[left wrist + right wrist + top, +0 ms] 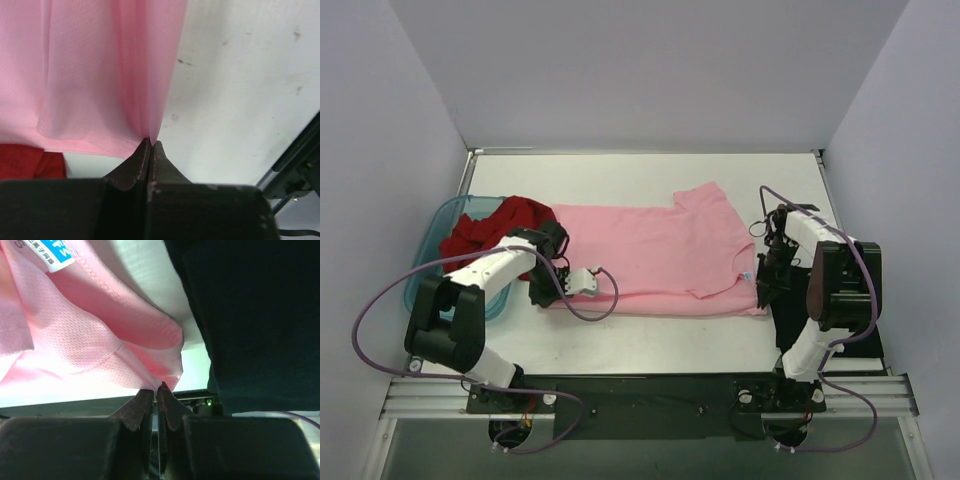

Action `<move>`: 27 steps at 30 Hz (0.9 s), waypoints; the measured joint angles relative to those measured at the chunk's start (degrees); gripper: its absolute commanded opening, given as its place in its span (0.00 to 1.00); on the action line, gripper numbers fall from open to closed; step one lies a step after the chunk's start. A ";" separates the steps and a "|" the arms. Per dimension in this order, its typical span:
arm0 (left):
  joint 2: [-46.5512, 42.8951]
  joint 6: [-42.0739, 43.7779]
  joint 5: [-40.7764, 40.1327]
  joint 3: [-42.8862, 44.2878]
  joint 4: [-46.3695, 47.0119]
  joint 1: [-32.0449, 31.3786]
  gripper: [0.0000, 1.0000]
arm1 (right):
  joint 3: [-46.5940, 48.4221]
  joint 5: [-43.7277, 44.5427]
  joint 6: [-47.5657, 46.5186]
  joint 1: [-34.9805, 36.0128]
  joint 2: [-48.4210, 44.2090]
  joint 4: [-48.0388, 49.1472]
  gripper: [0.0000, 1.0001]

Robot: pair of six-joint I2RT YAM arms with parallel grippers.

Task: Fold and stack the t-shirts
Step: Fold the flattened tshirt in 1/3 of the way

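The light pink t-shirt [650,255] lies spread flat across the middle of the table. My left gripper [552,298] is at its near left corner, and in the left wrist view the left gripper [151,142] is shut on a pinched fold of the pink cloth [100,75]. My right gripper [761,298] is at the near right corner, and the right wrist view shows the right gripper [156,386] shut on the pink hem [75,340]. The dark red t-shirt [485,230] is bunched in the bin. The black t-shirt [788,325] lies under the right arm.
The translucent teal bin [425,250] stands at the left edge, and red cloth [30,162] shows beside the left jaws. A blue label [52,250] sits on the pink shirt. White walls close in the table on three sides. A black rail [650,390] runs along the near edge.
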 measured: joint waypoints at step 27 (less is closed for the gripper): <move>3.41 -5.81 11.56 11.13 -1.38 7.93 0.79 | 13.62 -2.34 1.92 5.22 3.52 2.67 0.47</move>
